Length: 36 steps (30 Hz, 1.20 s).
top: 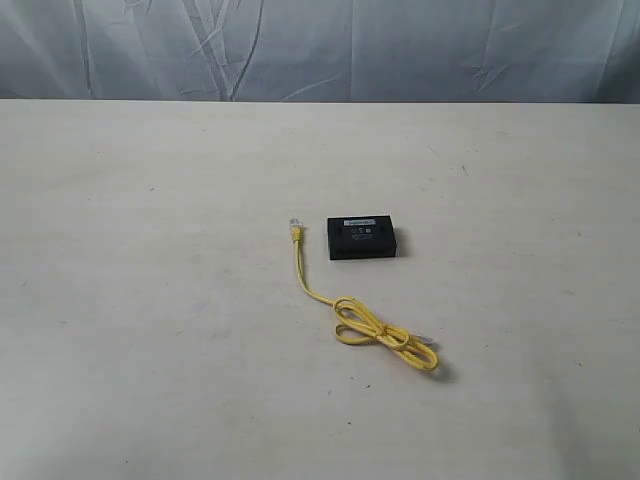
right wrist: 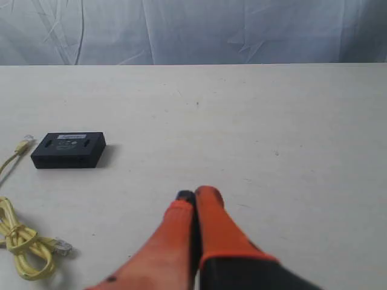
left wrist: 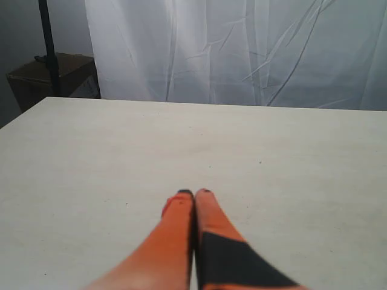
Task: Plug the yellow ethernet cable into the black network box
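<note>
While both orange-and-black pincers are closed tight on nothing, left pincer point(left wrist: 194, 192) sits over bare pale bench point(left wrist: 91, 151) and right pincer point(right wrist: 195, 192) is well apart from the parts. Small flat black plastic network box point(top: 362, 238) lies mid-bench, label strip up. Thin yellow ethernet cable point(top: 396, 337): one clear plug just beside the box's left end in exterior view, not inserted; the rest trails into a loose knotted coil, second plug lying free.
</note>
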Each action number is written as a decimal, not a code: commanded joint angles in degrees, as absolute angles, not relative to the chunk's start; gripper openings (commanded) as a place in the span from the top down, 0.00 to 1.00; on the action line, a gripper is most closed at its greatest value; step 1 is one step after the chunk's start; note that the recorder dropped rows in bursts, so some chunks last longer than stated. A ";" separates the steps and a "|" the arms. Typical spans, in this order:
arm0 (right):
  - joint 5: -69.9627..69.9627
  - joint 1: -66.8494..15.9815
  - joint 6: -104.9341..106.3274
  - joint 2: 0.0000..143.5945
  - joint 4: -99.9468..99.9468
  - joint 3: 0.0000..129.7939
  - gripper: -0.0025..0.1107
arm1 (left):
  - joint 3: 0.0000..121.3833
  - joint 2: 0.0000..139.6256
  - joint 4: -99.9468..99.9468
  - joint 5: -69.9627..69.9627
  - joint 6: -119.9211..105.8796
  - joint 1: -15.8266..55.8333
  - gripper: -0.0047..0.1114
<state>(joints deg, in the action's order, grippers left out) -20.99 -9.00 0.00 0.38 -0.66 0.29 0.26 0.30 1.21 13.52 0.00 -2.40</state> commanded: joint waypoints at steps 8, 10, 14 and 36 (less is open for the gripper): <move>-13.74 -8.79 0.00 0.00 0.00 0.00 0.98 | 0.00 0.00 1.24 13.30 0.00 -2.10 0.96; -5.75 -8.79 0.00 0.00 0.00 0.00 0.98 | 0.00 0.00 1.24 13.30 0.00 -2.10 0.96; 9.72 -8.79 0.00 0.00 0.00 0.00 0.98 | 0.00 0.00 1.24 13.30 0.00 -2.10 0.96; -34.75 -8.66 6.90 43.55 -9.63 32.20 0.98 | 0.00 0.00 1.24 13.30 0.00 -2.10 0.96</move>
<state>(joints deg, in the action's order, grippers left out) -35.32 -8.92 6.58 36.62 -9.96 30.61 0.26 0.30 1.21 13.52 0.00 -2.40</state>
